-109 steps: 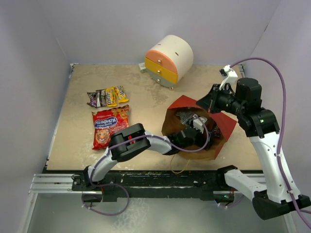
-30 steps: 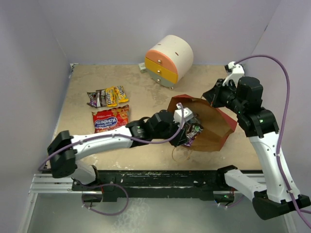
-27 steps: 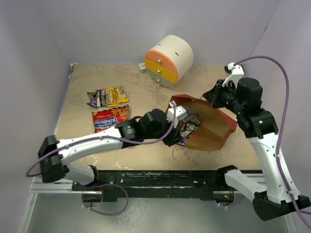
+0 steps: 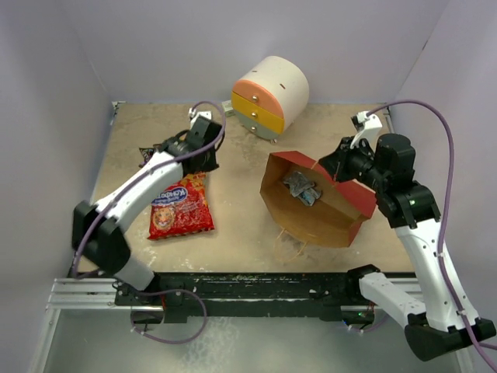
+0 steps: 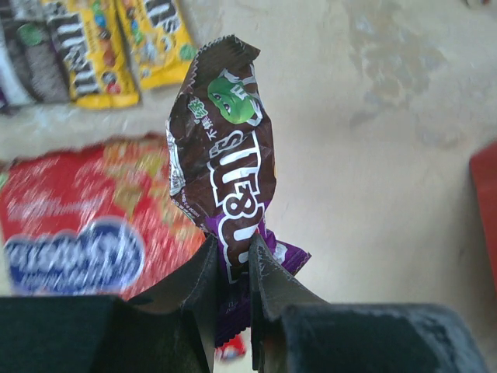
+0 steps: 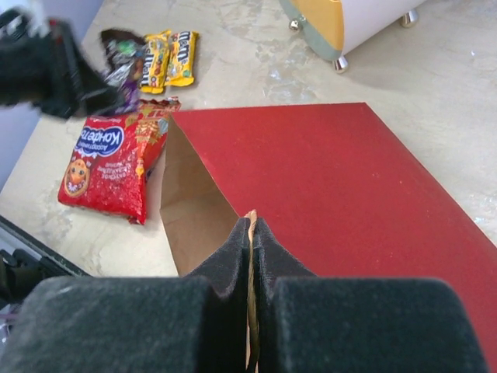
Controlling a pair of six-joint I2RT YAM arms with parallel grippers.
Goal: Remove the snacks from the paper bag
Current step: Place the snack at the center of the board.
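Observation:
My left gripper (image 5: 233,264) is shut on a brown and purple candy packet (image 5: 221,155), hanging above the table. Below it lie yellow candy packets (image 5: 147,39) and the red crisp packet (image 5: 70,225). From above, the left gripper (image 4: 172,148) hovers at the far left, just beyond the crisp packet (image 4: 180,206). The paper bag (image 4: 326,221) lies on its side, mouth towards the left, with silver foil packets (image 4: 301,188) inside. My right gripper (image 6: 250,229) is shut on a thin tan strip at the bag's (image 6: 326,179) upper rim.
A round white cabinet (image 4: 272,95) with orange and yellow drawers stands at the back centre. One string handle (image 4: 287,245) of the bag trails on the table near the front edge. Walls close the table on the left, back and right.
The left arm has swung from the bag's mouth to the far left, carrying the brown and purple packet over the snacks lying there. The right gripper has kept its hold on the bag.

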